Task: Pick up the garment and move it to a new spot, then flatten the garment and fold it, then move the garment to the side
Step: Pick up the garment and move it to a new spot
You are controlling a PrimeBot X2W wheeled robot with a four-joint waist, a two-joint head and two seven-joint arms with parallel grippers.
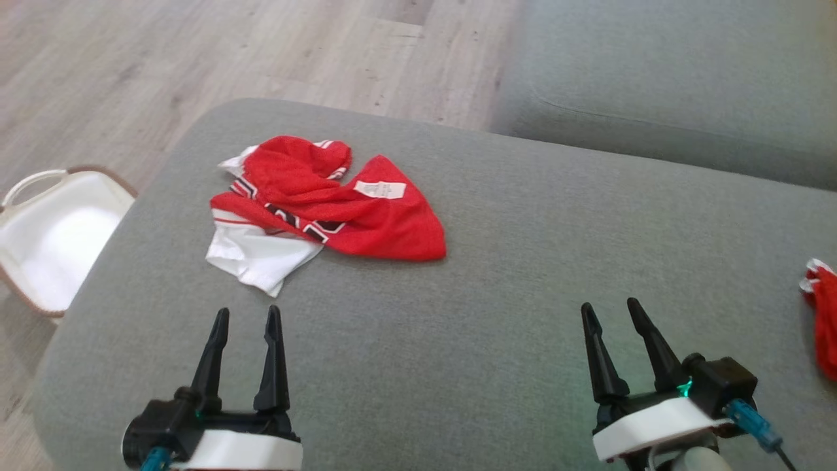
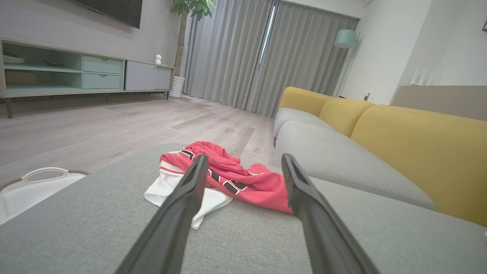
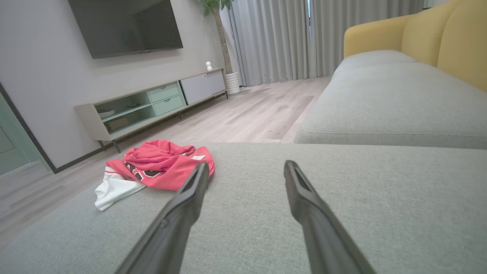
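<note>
At 1 o'clock from the left gripper (image 1: 247, 314) lies a crumpled red-and-white mesh garment (image 1: 366, 219). The right gripper (image 1: 609, 306) and the left one both stand spread and empty.

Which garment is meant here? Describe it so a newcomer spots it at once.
Start at the big grey cushion next to the sofa and look to its far left part, near the white basket on the floor. The crumpled jersey lying there is red with a white panel, black lettering and a white label, unlike the red cloth at the right edge.

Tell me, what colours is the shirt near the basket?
The shirt is red and white, black markings; best in head view.
</note>
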